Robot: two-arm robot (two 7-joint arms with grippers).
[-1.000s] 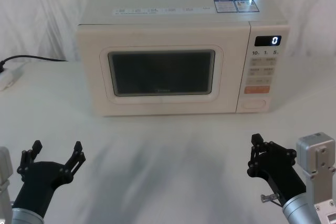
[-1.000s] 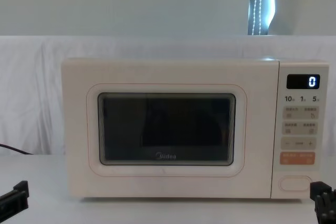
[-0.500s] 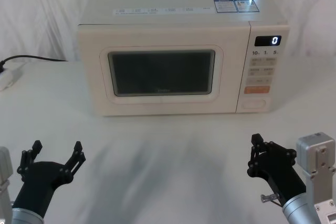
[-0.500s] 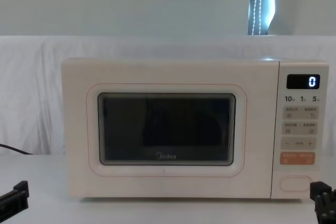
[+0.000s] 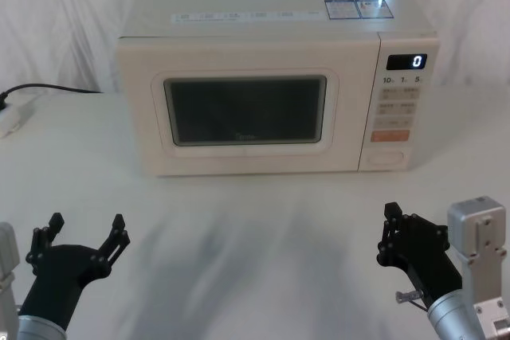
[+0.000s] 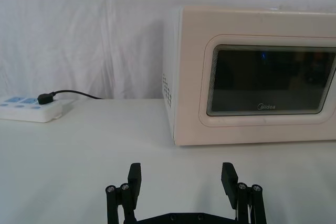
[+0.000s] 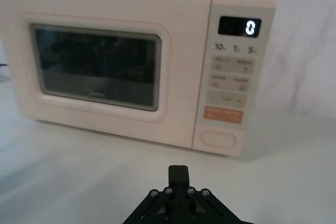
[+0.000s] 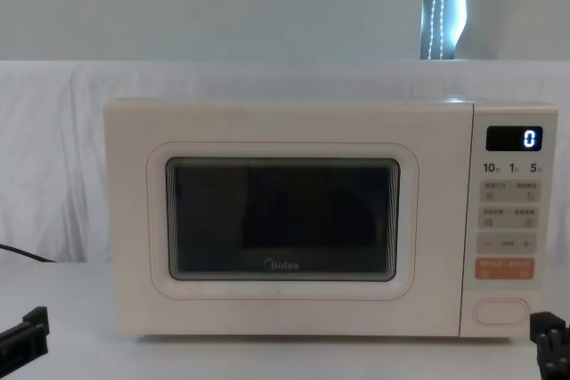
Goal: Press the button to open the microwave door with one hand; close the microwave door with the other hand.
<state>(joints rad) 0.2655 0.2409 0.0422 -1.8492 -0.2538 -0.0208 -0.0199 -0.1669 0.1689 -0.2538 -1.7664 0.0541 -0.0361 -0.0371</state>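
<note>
Comparing with 0.5 s earlier — right gripper (image 5: 388,236), closed, barely shifted; left gripper (image 5: 85,236) open; button (image 5: 385,159) unpressed, microwave door (image 5: 247,109) shut.

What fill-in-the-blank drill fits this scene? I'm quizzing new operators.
1. The microwave door is ____.
2. The display reads ____.
3. The button sits directly below the ____ key.
4. The left gripper has its fingers ____; the right gripper waits before the microwave.

Missing words: closed; 0; orange; open
</note>
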